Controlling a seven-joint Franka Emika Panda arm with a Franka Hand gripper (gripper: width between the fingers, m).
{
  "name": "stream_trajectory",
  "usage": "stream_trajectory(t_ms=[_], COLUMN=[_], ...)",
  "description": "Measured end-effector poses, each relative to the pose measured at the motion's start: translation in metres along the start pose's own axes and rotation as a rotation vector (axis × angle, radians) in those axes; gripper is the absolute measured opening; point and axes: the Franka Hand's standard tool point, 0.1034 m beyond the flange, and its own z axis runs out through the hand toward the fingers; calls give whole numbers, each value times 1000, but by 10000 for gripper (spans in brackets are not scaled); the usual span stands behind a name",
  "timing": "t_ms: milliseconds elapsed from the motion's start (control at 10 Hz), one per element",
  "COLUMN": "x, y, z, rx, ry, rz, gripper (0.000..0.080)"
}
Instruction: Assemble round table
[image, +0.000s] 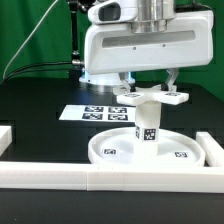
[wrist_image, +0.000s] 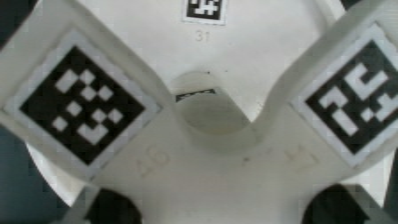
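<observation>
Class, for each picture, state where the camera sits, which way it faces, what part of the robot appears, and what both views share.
Exterior view: off the arm, looking slightly down across a border bar at the disc, leg and cross-shaped piece; the gripper hangs above.
Wrist view: on the wrist, looking down onto the cross-shaped piece; the gripper fingers show at the bottom left and right.
Shared: the cross-shaped piece.
</observation>
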Motion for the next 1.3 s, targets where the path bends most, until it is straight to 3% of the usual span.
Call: stream_trajectory(t_ms=[400, 700, 800, 1100, 1300], x=[0, 0, 0, 1, 1], y=[-3, 0, 0, -2, -3], z=[1, 2, 2, 1, 1], rx=[28, 86, 95, 92, 75], ry=[12, 2, -2, -17, -21], rz=[470, 767, 830, 1145, 1340], gripper=[442, 443, 443, 443, 443])
